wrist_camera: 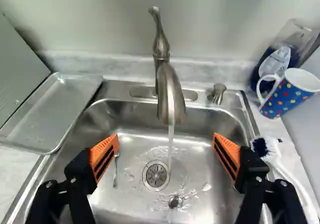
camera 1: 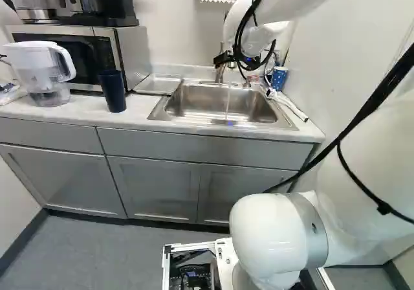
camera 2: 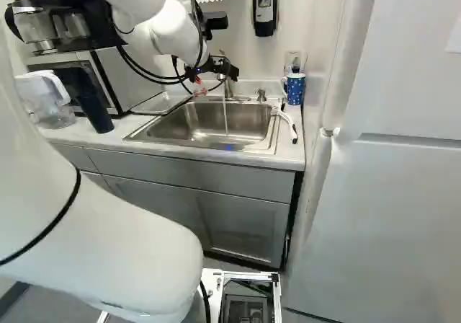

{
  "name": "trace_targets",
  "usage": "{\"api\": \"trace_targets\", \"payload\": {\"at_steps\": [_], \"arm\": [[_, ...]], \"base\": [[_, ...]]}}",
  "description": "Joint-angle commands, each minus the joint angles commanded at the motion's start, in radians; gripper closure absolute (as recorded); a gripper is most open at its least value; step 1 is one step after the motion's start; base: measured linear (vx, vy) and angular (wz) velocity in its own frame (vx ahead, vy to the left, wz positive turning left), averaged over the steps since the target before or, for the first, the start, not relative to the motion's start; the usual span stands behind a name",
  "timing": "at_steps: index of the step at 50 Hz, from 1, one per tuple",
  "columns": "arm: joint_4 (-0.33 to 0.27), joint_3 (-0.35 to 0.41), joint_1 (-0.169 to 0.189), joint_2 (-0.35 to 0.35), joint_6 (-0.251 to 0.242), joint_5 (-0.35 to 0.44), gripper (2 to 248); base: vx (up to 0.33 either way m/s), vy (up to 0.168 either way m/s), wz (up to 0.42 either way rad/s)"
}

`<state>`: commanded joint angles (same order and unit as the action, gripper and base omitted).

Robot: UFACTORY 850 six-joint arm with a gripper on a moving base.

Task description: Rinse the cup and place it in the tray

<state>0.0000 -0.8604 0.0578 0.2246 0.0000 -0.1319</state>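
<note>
Partly, the open claw (camera 2: 229, 69) hides the faucet (camera 2: 228, 89).

At the right of the left base view, the white arm (camera 1: 259, 28) reaches up and forward, its black tool (camera 1: 224, 59) above the sink (camera 1: 194, 103). Water (camera 1: 228, 102) runs into the basin. Left of the sink, a metal tray (camera 1: 157, 85) lies on the counter (camera 1: 76, 112) beside the microwave (camera 1: 131, 55). A dark tumbler (camera 1: 113, 90) stands upright nearer the front, with a clear pitcher (camera 1: 40, 66) farther left. A spotted blue cup (camera 1: 279, 78) is near the sink's right back corner.
</note>
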Motion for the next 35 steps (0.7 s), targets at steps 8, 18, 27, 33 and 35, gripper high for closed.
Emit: {"api": "trace_targets", "payload": {"at_steps": [8, 18, 27, 33, 35], "arm": [[0.000, 0.010, 0.001, 0.012, 0.000, -0.072, 3], [0.000, 0.010, 0.001, 0.012, 0.000, -0.162, 3], [0.000, 0.010, 0.001, 0.012, 0.000, -0.250, 3], [0.000, 0.010, 0.001, 0.012, 0.000, -0.254, 3], [0.000, 0.010, 0.001, 0.012, 0.000, -0.254, 3]], "base": [[0.000, 0.000, 0.000], [0.000, 0.000, 0.000], [0.000, 0.000, 0.000], [0.000, 0.000, 0.000], [0.000, 0.000, 0.000]]}}
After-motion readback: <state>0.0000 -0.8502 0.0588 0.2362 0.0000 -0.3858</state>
